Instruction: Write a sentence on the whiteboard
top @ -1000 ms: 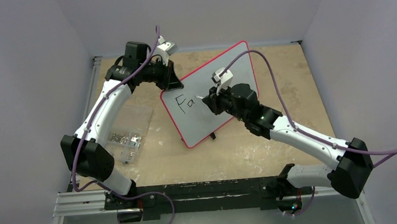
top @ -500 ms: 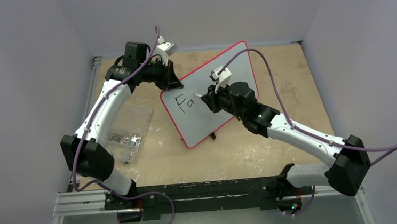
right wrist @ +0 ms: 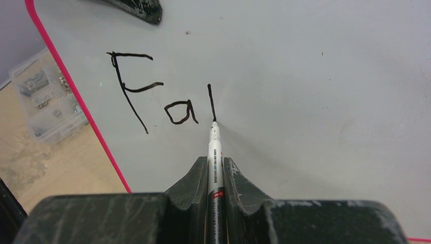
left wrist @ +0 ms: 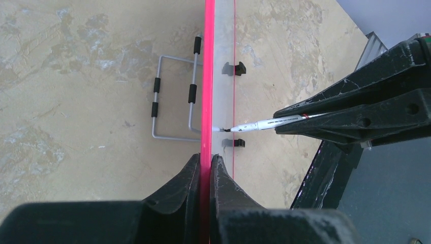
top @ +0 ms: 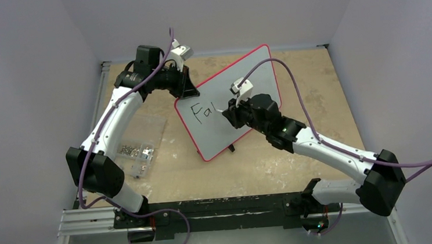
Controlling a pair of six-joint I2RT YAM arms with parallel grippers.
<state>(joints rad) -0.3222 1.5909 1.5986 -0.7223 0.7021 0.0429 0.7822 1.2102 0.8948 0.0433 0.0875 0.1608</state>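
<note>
Whiteboard (top: pixel 215 136) sits mid-table (top: pixel 316 91), propped up on edge and angled. In the top view its long axis runs from the left toward the far right.

Sentence (right wrist: pixel 180 113) so far reads "Fa" plus one upright stroke just right of the "a". It's black, thin and uneven, and sits in the upper left part of the board face.

Your right gripper (right wrist: pixel 215 162) is pinched tight on the marker (right wrist: pixel 215 152), with the barrel lying in the groove between the fingers. The marker's long axis follows the gripper line, tip forward. The tip touches the board at the bottom end of that upright stroke. In the left wrist view the marker meets the face roughly square. The barrel has small print and a red band; the print is too small to read.

Your left gripper (left wrist: pixel 206 157) is clamped on the red rim at the board's far-left corner, one finger on each face.

Wire stand (left wrist: pixel 173 96) is behind the board. A clear box of small hardware (top: pixel 137 145) lies left of it, apart.
</note>
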